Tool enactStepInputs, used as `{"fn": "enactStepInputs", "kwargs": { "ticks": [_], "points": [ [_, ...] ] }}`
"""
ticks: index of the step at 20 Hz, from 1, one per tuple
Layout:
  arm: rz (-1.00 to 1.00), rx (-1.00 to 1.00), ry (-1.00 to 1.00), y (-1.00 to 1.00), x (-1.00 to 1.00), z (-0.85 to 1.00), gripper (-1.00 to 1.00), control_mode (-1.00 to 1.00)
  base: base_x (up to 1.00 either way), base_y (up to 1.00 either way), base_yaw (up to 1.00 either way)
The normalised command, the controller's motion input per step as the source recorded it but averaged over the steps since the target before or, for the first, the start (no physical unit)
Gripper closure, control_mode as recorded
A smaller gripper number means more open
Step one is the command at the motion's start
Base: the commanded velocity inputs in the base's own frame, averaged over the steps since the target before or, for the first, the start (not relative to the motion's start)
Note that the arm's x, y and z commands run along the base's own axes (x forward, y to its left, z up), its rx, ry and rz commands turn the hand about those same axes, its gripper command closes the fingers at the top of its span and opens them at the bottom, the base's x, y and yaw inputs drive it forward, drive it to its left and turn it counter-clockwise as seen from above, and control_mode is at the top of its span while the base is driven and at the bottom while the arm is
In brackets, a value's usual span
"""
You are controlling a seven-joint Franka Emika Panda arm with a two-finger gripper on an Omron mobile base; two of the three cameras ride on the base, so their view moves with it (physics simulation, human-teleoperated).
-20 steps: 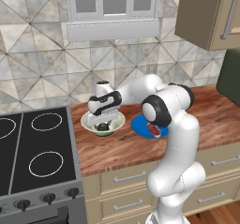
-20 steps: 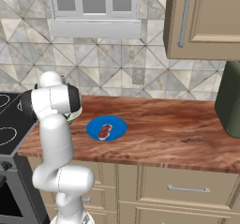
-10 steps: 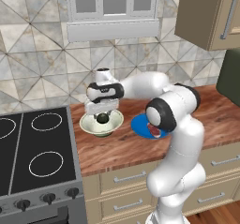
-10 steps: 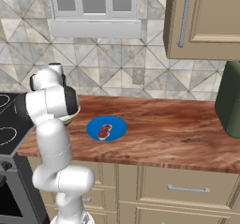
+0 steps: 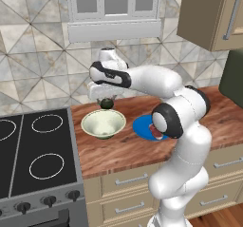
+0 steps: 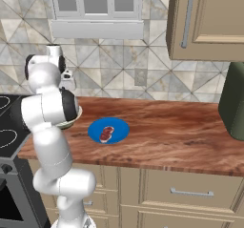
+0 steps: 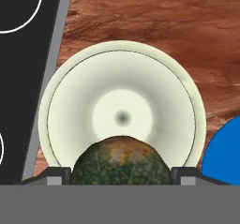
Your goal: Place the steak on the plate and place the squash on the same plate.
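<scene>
Both base cams face fwd-down, sharing plate (image 5: pixel 142 126); hand cam looks close down on bowl (image 7: pixel 122 110).

White glossy arm (image 5: pixel 156 81), rounded tubular links w/ bulbous joints; dark grey/black bands + caps at joints, incl. round dark cap at elbow (image 5: pixel 163 121). Thick white column down to base, seen both base views; dark band across wrist housing near hand (image 5: pixel 110 75). Gripper (image 5: pixel 105 99) w/ white body, small dark finger tips (image 7: pixel 56 174) w/ lighter grey pads; no cables, screws or markings made out.
</scene>
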Motion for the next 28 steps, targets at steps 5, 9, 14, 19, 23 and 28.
{"fn": "enactStepInputs", "kwargs": {
  "ticks": [5, 9, 14, 19, 23, 28],
  "points": [
    [-0.01, 0.0, 0.0, -0.88, 0.0, 0.07, 1.0, -1.0, 0.0, 0.0, 0.0],
    [-0.02, 0.0, 0.0, -1.0, -0.02, 0.0, 1.0, -1.0, 0.0, 0.0, 0.0],
    [-0.01, 0.0, 0.0, -1.0, 0.0, -0.19, 1.0, -1.0, 0.0, 0.0, 0.0],
    [0.0, 0.0, 0.02, -0.94, 0.0, -0.45, 1.0, -1.0, 0.0, 0.0, 0.0],
    [0.0, 0.0, 0.02, -0.47, 0.0, -0.54, 1.0, -1.0, 0.0, 0.0, 0.0],
    [0.0, 0.0, 0.0, -0.03, 0.02, -0.34, 1.0, -1.0, 0.0, 0.0, 0.0]
  ]
}}
